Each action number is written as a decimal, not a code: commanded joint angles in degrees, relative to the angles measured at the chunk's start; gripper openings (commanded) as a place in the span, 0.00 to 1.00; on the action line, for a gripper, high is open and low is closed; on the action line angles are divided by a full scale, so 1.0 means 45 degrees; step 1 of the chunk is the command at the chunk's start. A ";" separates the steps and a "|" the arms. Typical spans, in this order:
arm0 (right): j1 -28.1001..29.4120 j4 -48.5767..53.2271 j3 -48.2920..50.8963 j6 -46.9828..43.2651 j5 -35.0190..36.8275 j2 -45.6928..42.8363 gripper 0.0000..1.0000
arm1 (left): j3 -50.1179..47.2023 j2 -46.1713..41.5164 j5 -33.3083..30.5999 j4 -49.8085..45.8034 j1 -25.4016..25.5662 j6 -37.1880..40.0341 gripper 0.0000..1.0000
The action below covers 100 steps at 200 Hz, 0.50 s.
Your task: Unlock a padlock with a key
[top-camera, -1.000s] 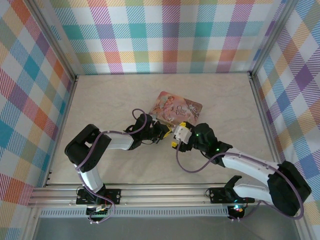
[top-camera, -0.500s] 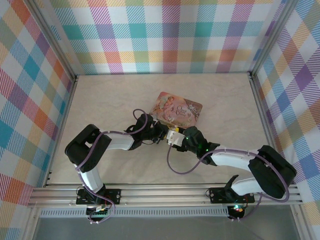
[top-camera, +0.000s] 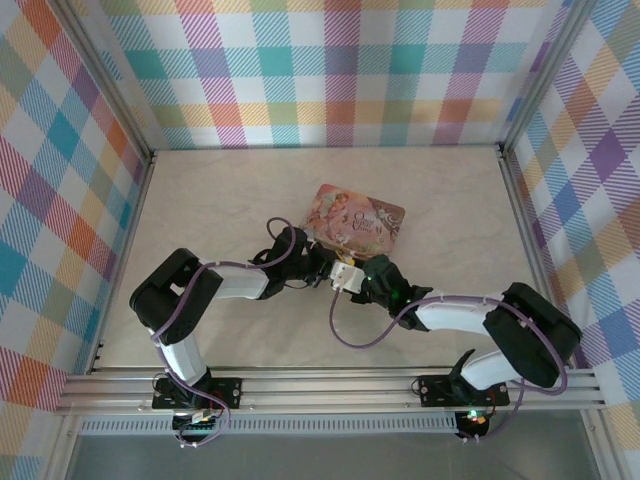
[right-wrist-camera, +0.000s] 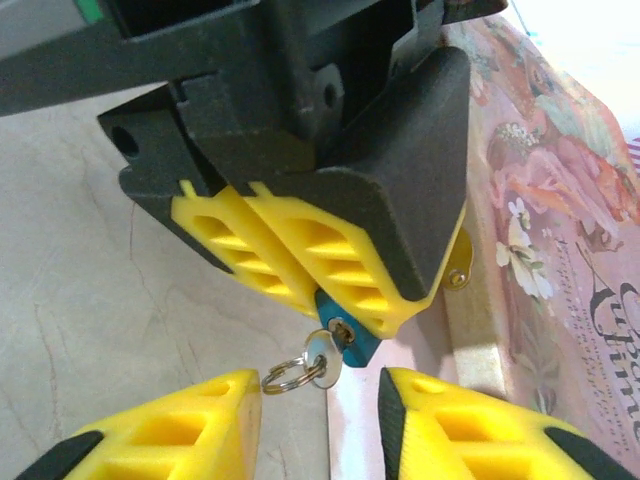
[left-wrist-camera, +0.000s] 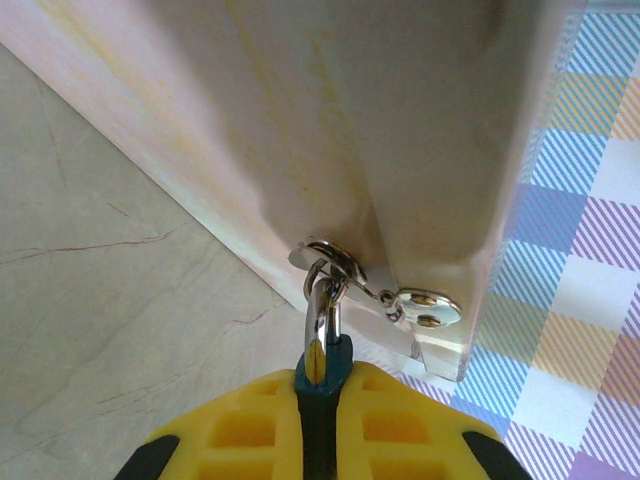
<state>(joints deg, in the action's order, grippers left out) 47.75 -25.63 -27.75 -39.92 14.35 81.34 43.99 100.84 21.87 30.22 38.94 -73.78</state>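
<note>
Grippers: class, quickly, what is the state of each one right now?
Left gripper: shut on the padlock.
Right gripper: open, straddling the key.

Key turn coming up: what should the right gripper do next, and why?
Probably close the right gripper on the small silver key: it sits in the small blue padlock, which the left gripper clamps, and the right jaws stand apart either side of it.

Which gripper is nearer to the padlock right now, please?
Left. The left gripper is clamped on the padlock; the right gripper is just short of it, open jaws either side of the key hanging from it.
</note>
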 commanded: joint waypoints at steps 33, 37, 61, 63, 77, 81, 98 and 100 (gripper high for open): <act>0.0123 -0.0755 -0.0348 0.0168 0.0229 0.0300 0.28 | 0.0440 -0.0244 0.0219 0.0287 0.0185 -0.0041 0.00; 0.0120 -0.0753 -0.0365 0.0179 0.0219 0.0336 0.28 | 0.0428 -0.0244 0.0237 0.0288 0.0188 -0.0040 0.00; 0.0132 -0.0853 -0.0423 0.0200 0.0302 0.0526 0.23 | 0.0423 -0.0231 0.0244 0.0298 0.0185 -0.0071 0.00; 0.0132 -0.0878 -0.0418 0.0204 0.0306 0.0535 0.23 | 0.0426 -0.0223 0.0254 0.0302 0.0187 -0.0070 0.00; 0.0132 -0.0971 -0.0406 0.0272 0.0394 0.0595 0.20 | 0.0423 -0.0201 0.0241 0.0303 0.0194 -0.0080 0.00; 0.0132 -0.0983 -0.0408 0.0294 0.0419 0.0596 0.19 | 0.0412 -0.0202 0.0238 0.0303 0.0191 -0.0085 0.00; 0.0132 -0.1246 -0.0370 0.0461 0.0678 0.0635 0.16 | 0.0434 -0.0210 0.0249 0.0311 0.0194 -0.0070 0.00; 0.0132 -0.1279 -0.0361 0.0485 0.0732 0.0650 0.16 | 0.0438 -0.0203 0.0246 0.0305 0.0195 -0.0070 0.00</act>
<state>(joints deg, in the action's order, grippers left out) 48.14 -27.24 -27.75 -39.51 15.29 83.22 44.10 100.84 20.99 30.13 38.92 -73.78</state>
